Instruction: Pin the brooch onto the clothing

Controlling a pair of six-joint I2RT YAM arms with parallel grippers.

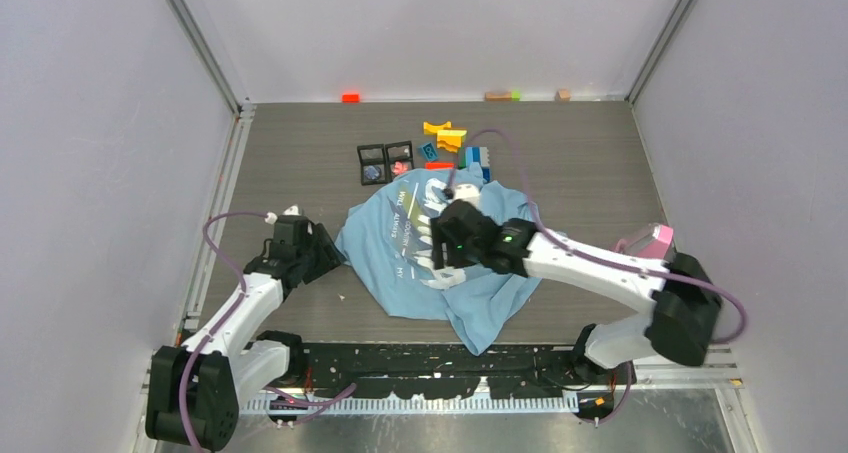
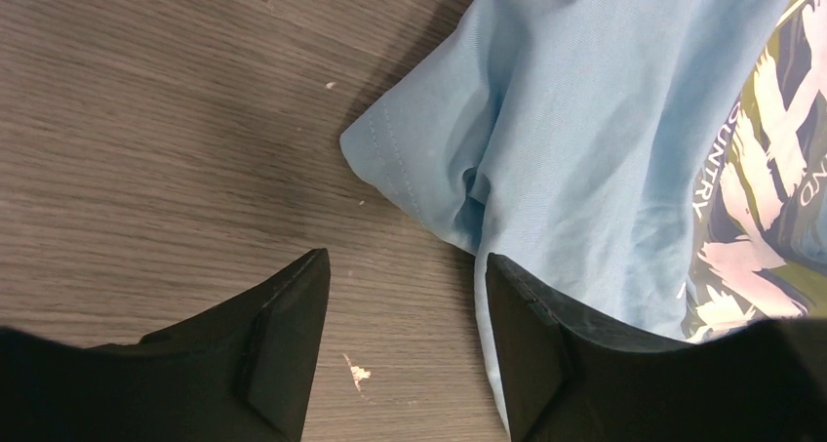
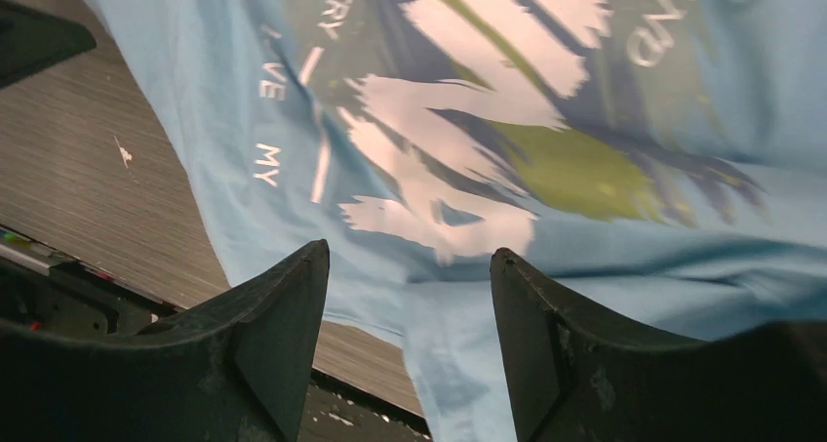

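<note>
Near the middle of the overhead frame the T-shirt (image 1: 490, 298) lies crumpled on the grey table (image 1: 600, 173), with its printed chest facing up. My right pincer (image 1: 440, 245) hangs over that print. In its wrist view its two black fingers (image 3: 283, 325) stand apart with nothing between them. Above them in the frame I see the white lettering and a yellow-green streak, all of it a little blurred.

My left pincer (image 1: 325, 253) sits at the shirt's left edge in the overhead frame. Its fingers (image 2: 293, 325) are also spread and hold nothing. The bare tabletop shows in the gap between them, and a folded light-blue hem lies just above, reaching down along the inner side of the finger on the frame's right. Whether that finger touches the cloth I cannot tell.

Toward the top of the overhead frame, apart from the shirt, are two small black trays (image 1: 372, 155). A tiny pinkish-red thing in the one nearer the frame's right seems to be the brooch (image 1: 400, 166), though it is too small to be sure. Coloured blocks (image 1: 445, 133) lie just right of the trays.
</note>
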